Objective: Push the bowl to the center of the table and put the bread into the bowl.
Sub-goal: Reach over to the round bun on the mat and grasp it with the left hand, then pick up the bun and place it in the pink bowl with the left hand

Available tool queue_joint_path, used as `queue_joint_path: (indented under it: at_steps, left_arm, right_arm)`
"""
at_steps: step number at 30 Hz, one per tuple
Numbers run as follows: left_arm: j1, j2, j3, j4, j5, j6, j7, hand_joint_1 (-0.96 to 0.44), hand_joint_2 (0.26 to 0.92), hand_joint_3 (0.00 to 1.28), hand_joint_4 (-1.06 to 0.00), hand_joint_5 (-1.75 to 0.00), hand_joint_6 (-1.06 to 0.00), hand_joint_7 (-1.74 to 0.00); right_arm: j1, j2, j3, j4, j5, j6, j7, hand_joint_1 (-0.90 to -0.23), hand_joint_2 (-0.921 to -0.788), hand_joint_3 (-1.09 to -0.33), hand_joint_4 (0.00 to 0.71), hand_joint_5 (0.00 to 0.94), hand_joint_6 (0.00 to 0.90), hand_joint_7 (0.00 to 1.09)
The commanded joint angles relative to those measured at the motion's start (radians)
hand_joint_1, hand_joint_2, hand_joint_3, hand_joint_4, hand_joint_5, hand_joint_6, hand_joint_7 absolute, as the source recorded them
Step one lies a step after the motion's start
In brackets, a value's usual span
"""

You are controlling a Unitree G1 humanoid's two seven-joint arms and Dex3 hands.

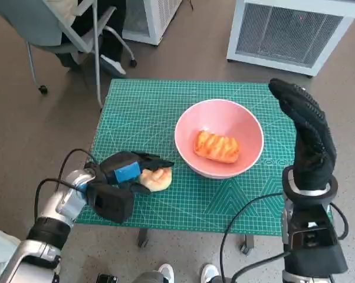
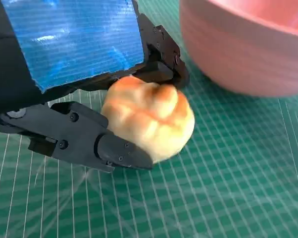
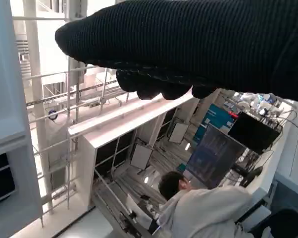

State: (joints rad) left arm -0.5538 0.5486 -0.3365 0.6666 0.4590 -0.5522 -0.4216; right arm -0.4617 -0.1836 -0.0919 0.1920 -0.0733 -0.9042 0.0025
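- The left hand lies low on the near left part of the green cutting mat, its blue-taped back turned up; its black fingers close round a pale round bread roll, so it is grasping that roll; in the left wrist view the roll sits between a finger below and the hand's body above, resting on the mat's grid.
- The right hand stands raised at the near right edge of the table, gloved fingers upright and together, nothing in it; it is released and apart from the bowl; in the right wrist view the glove is a dark band across the picture, with a seated person and shelving behind it.
- The pink bowl stands upright just beyond and to the right of the held roll, near the middle of the mat, a little to the right; its wall shows close to the roll in the left wrist view, not touching it.
- Inside the bowl lies a golden, glazed pastry, on the bowl's floor.
- Farther off, past the table's far edge, an office chair on castors stands at the left and a white grilled cabinet at the right, both on the brown floor.
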Motion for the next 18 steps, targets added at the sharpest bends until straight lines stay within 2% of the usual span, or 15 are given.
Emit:
queue_joint_path:
  at_steps: [1,10,18]
  left_arm:
    - [0.049,0.041,-0.004,-0.046,0.002,0.041,-0.049,0.01,0.92,0.16,-0.63,-1.23,-0.5,-1.19]
    - [0.068,0.089,0.134,-0.299,-0.128,0.042,-0.046,0.0,0.921,0.12,-0.63,-1.25,-0.57,-1.2]
    - [-0.01,0.049,0.24,-0.501,-0.177,0.083,0.019,0.0,0.919,0.05,-0.69,-1.2,-0.68,-1.07]
  right_arm:
    - [0.023,-0.003,-0.002,-0.006,0.01,0.015,0.006,-0.393,-0.921,-0.539,0.431,0.001,0.093,0.73]
    - [0.024,-0.005,-0.009,-0.008,0.009,0.019,0.004,-0.394,-0.921,-0.536,0.432,0.001,0.097,0.72]
    - [0.015,-0.004,-0.01,0.003,0.004,0.015,0.001,-0.392,-0.921,-0.535,0.432,0.001,0.1,0.71]
